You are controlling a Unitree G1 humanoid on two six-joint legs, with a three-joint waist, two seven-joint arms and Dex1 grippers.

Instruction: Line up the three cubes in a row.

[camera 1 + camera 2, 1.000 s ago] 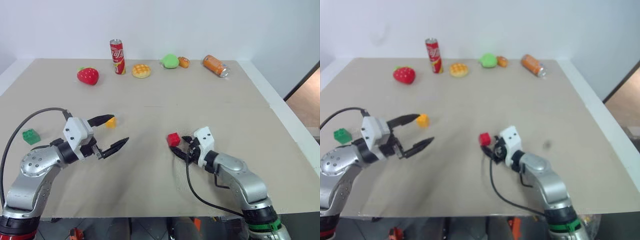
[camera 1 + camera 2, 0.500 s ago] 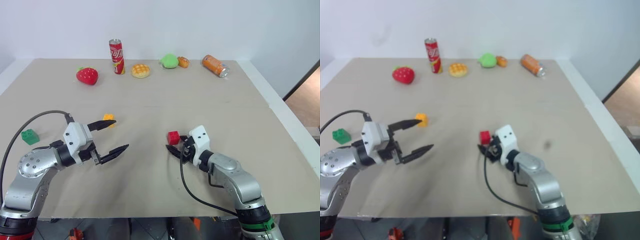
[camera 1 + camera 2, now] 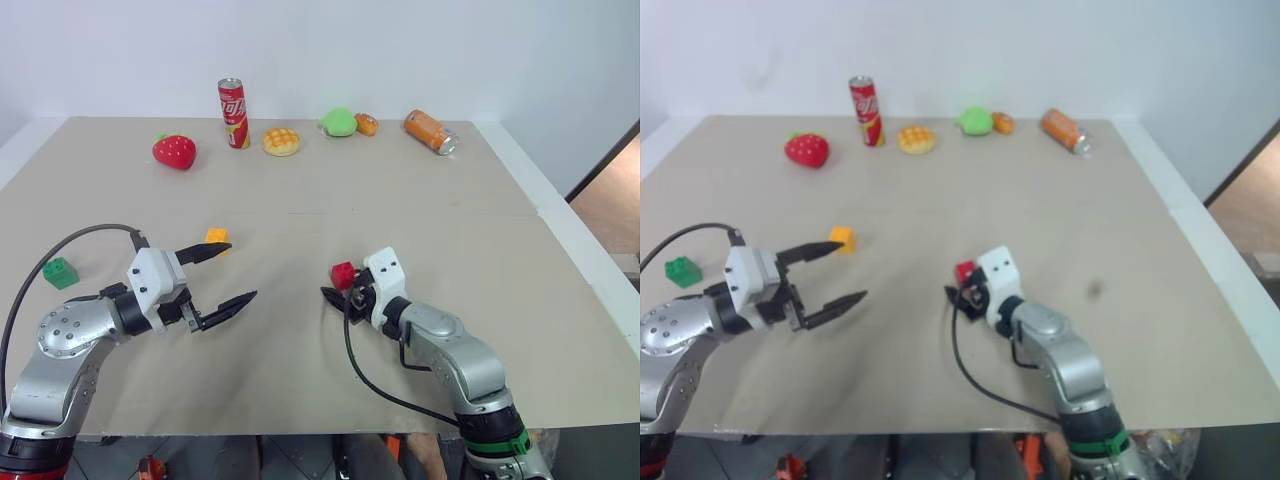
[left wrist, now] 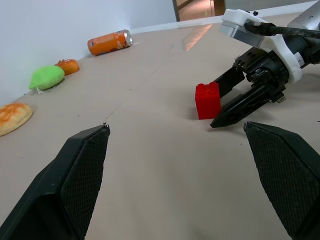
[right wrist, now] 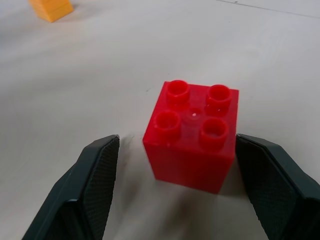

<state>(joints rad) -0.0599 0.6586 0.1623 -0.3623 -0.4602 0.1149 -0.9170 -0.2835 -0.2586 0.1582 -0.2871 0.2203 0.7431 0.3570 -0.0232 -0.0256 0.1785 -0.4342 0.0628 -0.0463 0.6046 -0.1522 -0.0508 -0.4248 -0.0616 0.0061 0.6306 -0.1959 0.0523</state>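
Red four-studded cube stands upright on table.

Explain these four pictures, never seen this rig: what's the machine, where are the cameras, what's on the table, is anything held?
It is a two-armed humanoid robot; each arm ends in a gripper with two black fingers. Two pictures come from a stereo camera on its head, looking down over the table. The other two come from cameras on each wrist, looking along that gripper's fingers.

On the table are three studded cubes: red cube, green cube, orange cube. At the far edge are a strawberry, an upright can, a bun, a green toy and a lying orange can.

Nothing is held. The left gripper is open above the table; the right gripper is open with a finger on each side of the red cube.
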